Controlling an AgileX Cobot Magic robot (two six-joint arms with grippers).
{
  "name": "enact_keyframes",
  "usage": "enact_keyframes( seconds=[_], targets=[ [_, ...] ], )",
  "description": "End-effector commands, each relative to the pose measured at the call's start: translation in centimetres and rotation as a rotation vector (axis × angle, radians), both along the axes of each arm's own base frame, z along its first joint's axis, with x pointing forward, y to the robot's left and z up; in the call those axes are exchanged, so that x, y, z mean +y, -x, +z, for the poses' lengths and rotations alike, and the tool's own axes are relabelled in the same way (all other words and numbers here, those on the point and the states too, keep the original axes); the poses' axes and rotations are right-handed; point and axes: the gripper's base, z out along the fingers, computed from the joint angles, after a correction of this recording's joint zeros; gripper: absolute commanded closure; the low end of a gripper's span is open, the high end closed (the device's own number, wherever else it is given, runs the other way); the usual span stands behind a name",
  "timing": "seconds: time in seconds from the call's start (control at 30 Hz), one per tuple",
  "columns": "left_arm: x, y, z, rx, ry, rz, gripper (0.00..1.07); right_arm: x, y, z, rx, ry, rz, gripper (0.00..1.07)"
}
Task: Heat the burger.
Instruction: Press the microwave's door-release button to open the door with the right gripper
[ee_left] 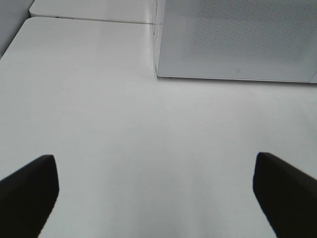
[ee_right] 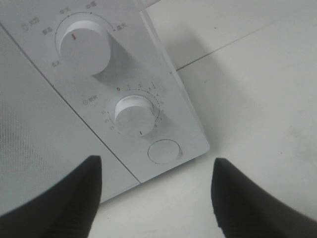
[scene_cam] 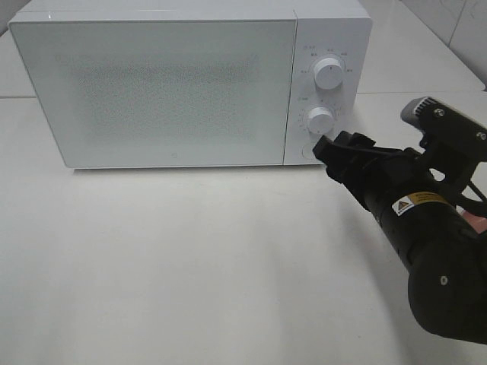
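The burger is out of view. The white microwave stands at the back of the table with its door shut. My right gripper hovers close in front of the control panel's lower corner, level with the round door button and just below the lower knob. Its fingers stand apart with nothing between them. The upper knob sits higher on the panel. In the left wrist view my left gripper is open over bare table, short of the microwave's front.
The white table stretches in front of the microwave. The right arm's dark body fills the lower right of the high view, with a pink sliver showing behind it. A table seam runs behind the microwave.
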Motion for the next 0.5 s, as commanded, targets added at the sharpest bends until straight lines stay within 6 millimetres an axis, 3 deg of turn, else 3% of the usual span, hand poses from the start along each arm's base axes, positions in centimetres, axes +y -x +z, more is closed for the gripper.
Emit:
enact_keyframes(
  seconds=[0.03, 0.07, 0.13, 0.17, 0.3, 0.5],
  targets=[
    [-0.1, 0.2, 0.0, -0.026, 0.009, -0.001, 0.07, 0.1, -0.2, 0.6, -0.062, -0.296, -0.081, 0.60],
    [-0.1, 0.2, 0.0, -0.026, 0.009, -0.001, 0.07, 0.1, -0.2, 0.6, -0.062, -0.296, -0.081, 0.60],
    [-0.1, 0.2, 0.0, -0.026, 0.009, -0.001, 0.07, 0.2, -0.1, 0.3, -0.037, -0.464, -0.118, 0.71],
    [-0.1, 0.2, 0.0, -0.026, 0.009, -0.001, 0.07, 0.2, -0.1, 0.3, -0.037, -0.464, -0.118, 0.71],
    [-0.1, 0.2, 0.0, -0.026, 0.009, -0.001, 0.07, 0.3, 0.0, -0.2, 0.020, -0.649, -0.170, 0.90],
    [-0.1, 0.2, 0.0, -0.026, 0.009, -0.001, 0.07, 0.5, 0.2, -0.7, 0.085, -0.822, -0.233, 1.04]
  ],
)
